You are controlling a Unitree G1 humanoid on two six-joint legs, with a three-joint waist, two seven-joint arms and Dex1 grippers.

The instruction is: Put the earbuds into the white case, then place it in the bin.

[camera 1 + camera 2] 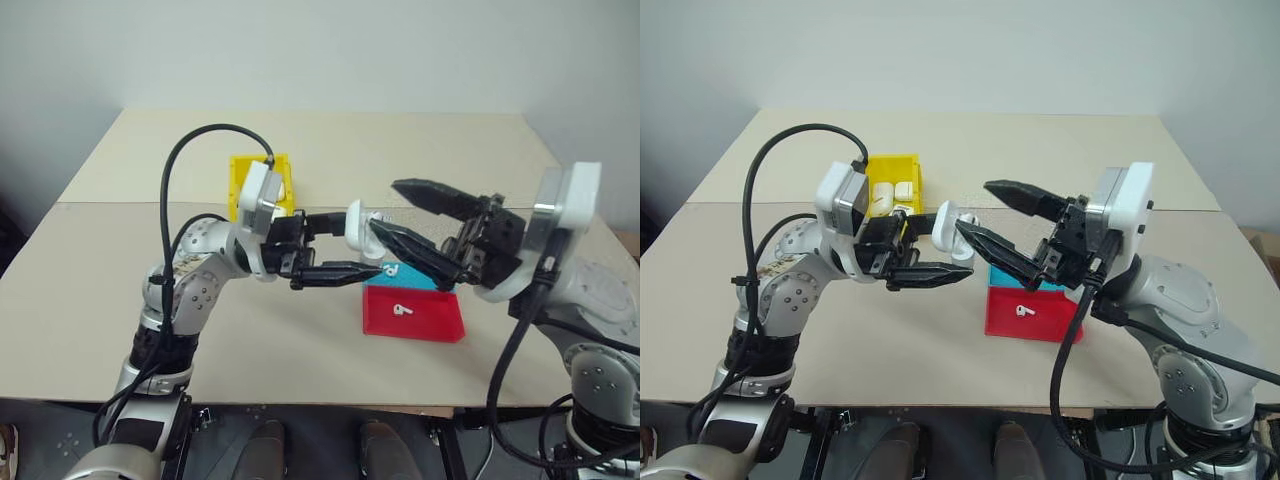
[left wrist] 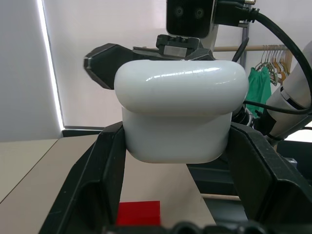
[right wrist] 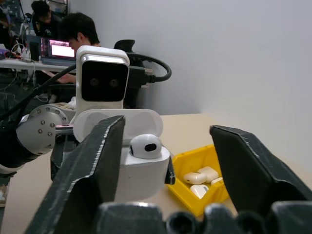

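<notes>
The yellow bin (image 1: 895, 190) is sitting far left on the worktop (image 1: 970, 140), already holding several white cases, ready for this one. The left gripper (image 1: 930, 250) is clamping its jaws on the white case (image 1: 952, 230), holding it up with the lid open for loading. One earbud (image 3: 146, 146) is sitting in it. The right gripper (image 1: 1005, 220) is hanging alongside, jaws spread wide. Another earbud (image 1: 1024, 310) is lying in the red tray (image 1: 1035, 315) below.

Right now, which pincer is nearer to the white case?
Left. The left pincer is shut on the white case, holding it. The right pincer stands open just beside it, not gripping.
</notes>
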